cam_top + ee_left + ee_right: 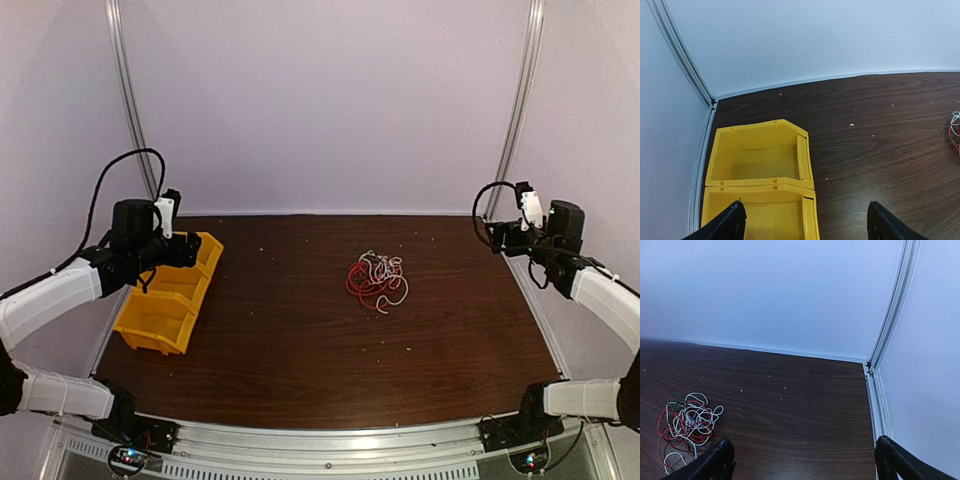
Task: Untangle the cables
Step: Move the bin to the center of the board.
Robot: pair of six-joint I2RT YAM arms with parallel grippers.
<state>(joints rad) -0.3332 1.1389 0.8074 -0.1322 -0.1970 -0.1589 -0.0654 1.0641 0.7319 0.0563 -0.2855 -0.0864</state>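
The cables (376, 279) lie in one tangled bundle of thin red, white and dark strands on the dark wooden table, right of centre. The bundle also shows at the lower left of the right wrist view (685, 424) and its edge at the far right of the left wrist view (955, 131). My left gripper (807, 222) is open and empty, raised above the yellow bins at the far left. My right gripper (805, 460) is open and empty, raised over the table's back right corner, well right of the bundle.
Three joined yellow bins (165, 297) stand at the table's left edge; the two seen in the left wrist view (760, 160) look empty. White walls close the back and sides, with metal rails (892, 315) in the corners. Small white specks dot the table (300, 340).
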